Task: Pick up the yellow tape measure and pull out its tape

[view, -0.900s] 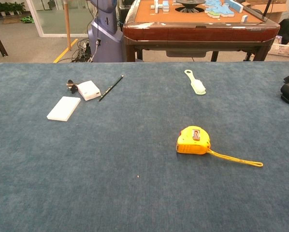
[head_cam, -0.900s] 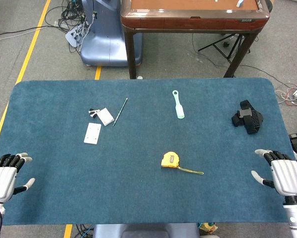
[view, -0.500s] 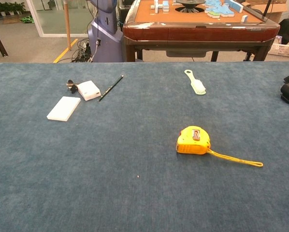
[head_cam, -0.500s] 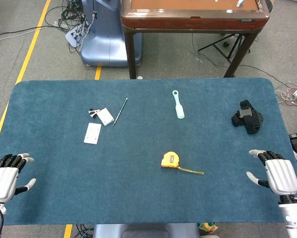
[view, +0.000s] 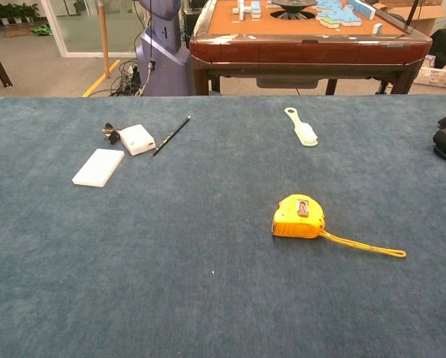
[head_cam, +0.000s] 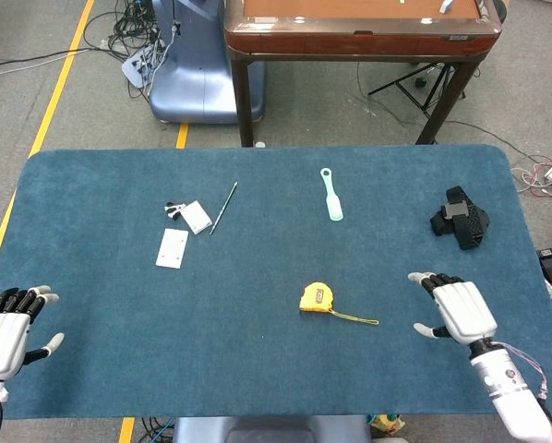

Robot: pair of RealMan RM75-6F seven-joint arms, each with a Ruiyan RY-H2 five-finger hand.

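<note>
Tape measure (head_cam: 317,298), yellow: lies flat mid-table, thin cord trailing right. Likely a hard, smooth, fairly dense case; best grasped across its sides, leaving the tape tip free. Right hand (head_cam: 462,310) nearby, empty, fingers spread; left hand (head_cam: 6,328) far off, likewise empty.

counter (view: 133,283): matt blue cloth, felt-like nap
yellow tape measure (view: 298,217): smooth, slightly glossy plastic case
strap (view: 361,246): thin yellow cord, left of the right robot hand (head_cam: 461,309)
robot hands: glossy white plastic shells, dark fingers
brush (view: 302,127): pale green plastic
far table (view: 305,46): polished dark wood
</note>
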